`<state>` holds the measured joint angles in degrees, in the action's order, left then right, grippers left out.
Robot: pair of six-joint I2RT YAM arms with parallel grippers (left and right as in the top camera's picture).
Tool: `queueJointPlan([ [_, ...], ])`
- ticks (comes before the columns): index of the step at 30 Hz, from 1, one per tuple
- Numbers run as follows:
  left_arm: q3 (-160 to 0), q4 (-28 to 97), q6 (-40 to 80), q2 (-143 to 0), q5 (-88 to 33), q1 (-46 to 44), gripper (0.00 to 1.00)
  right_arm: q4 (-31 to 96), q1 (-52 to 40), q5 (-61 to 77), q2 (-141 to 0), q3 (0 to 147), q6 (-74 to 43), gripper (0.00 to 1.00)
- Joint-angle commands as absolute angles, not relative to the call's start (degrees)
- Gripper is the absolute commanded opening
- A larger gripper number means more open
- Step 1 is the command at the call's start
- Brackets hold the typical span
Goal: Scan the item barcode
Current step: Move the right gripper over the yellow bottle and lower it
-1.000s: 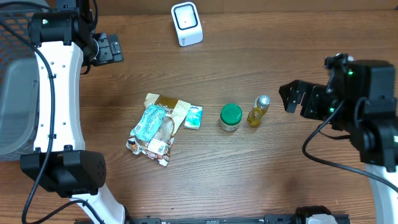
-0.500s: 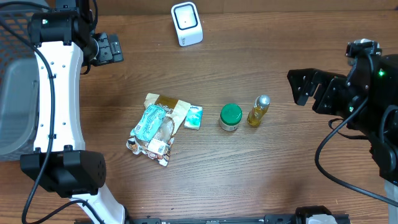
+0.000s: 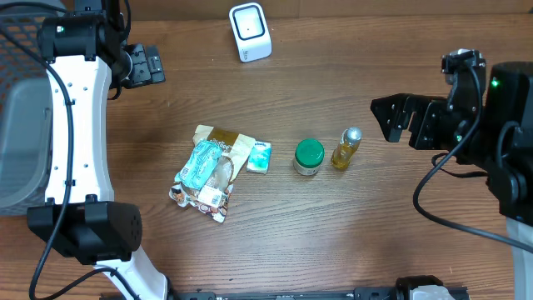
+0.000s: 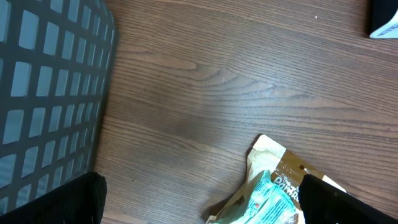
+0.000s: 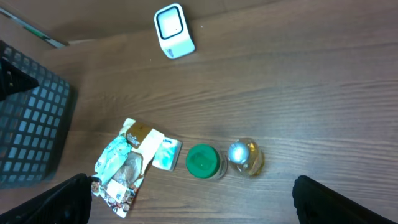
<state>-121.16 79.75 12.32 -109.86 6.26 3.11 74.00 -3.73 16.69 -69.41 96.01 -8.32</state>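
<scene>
Several items lie mid-table: a crumpled teal and tan snack bag (image 3: 208, 169) (image 5: 124, 168) (image 4: 273, 190), a small teal packet (image 3: 259, 156) (image 5: 166, 154), a green-lidded jar (image 3: 309, 156) (image 5: 203, 162) and a small yellow bottle (image 3: 346, 147) (image 5: 244, 155). The white barcode scanner (image 3: 250, 32) (image 5: 173, 30) stands at the back. My right gripper (image 3: 386, 121) (image 5: 196, 214) hangs open to the right of the bottle, holding nothing. My left gripper (image 3: 155, 67) (image 4: 199, 214) is open at the back left, above bare wood beside the snack bag.
A dark mesh basket (image 3: 21, 125) (image 4: 50, 93) (image 5: 31, 130) stands at the left edge of the table. A corner of the scanner (image 4: 382, 22) shows at the top right of the left wrist view. Brown wood table (image 3: 333, 242) surrounds the items.
My right arm swung out to the right, then came back left toward the bottle, its gripper now slightly farther back than a second ago. The left arm and the items have not moved.
</scene>
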Motion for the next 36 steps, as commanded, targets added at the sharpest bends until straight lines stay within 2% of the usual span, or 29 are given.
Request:
queueJointPlan([
  [1,-121.93,79.68,12.88,-108.97,6.37,3.31,1.00,74.08,-3.29,16.86,-69.08,97.60,-7.60,1.00],
  [4,-121.93,79.68,12.88,-108.97,6.37,3.31,1.00,74.63,-3.29,15.86,-69.41,98.56,-7.62,1.00],
  [9,-121.93,79.68,12.91,-108.97,6.37,3.31,0.99,84.75,-3.29,10.46,-74.08,103.66,-7.62,1.00],
  [14,-121.93,79.68,12.88,-108.97,6.37,3.31,1.00,88.68,-3.29,9.28,-78.41,103.94,-7.68,1.00],
  [22,-121.93,79.68,12.88,-108.97,6.37,3.31,1.00,86.24,-3.29,14.66,-82.89,103.46,-11.07,1.00],
  [29,-121.93,79.68,12.91,-108.97,6.37,3.31,1.00,87.00,-4.12,10.96,-85.27,101.47,-9.54,0.98],
  [36,-121.93,79.68,12.91,-108.97,6.37,3.31,1.00,82.65,-7.42,7.79,-85.76,94.19,-12.16,0.96],
])
